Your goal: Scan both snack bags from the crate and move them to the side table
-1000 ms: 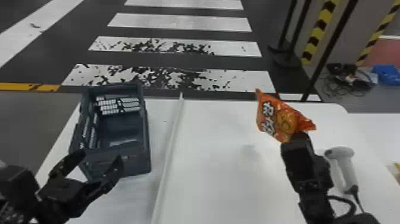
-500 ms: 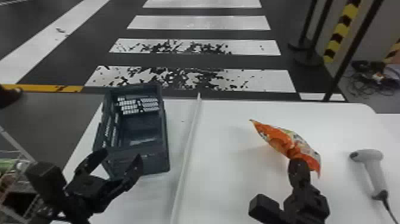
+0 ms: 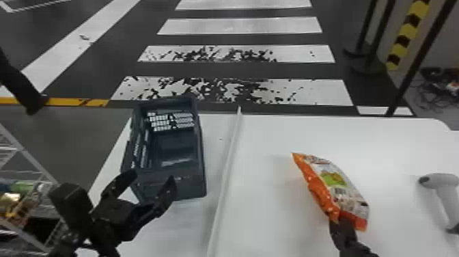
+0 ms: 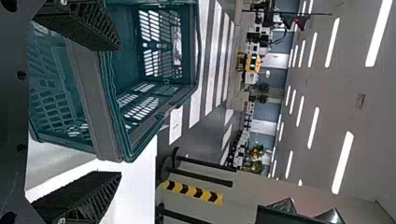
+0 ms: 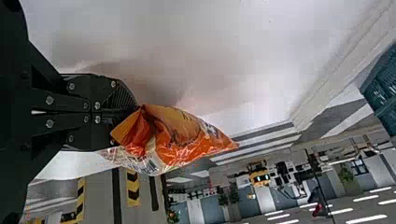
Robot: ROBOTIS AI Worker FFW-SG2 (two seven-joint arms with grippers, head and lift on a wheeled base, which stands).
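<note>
Orange and white, the bag (image 3: 336, 186) is above the tabletop (image 3: 273, 140), between the strip (image 3: 227, 167) and the scanner (image 3: 439, 183). The right gripper (image 3: 343, 220) pinches it by one end, the flat fingers closed on the crumpled film. The bag tilts, its free end pointing towards the tabletop's far edge. In the head view its pale printed side shows, with a green patch in the middle; in the right wrist view it is mostly orange and creased beside the fingertips.

The left gripper (image 3: 152, 179) is at the end of the crate (image 3: 170, 186) away from the tabletop's far edge, its fingers spread wide; whether they touch the crate I cannot tell. The crate stands upright near the tabletop's far left corner, along the left edge. The strip runs in from the far edge. The scanner lies towards the tabletop's right edge, apart from the bag.
</note>
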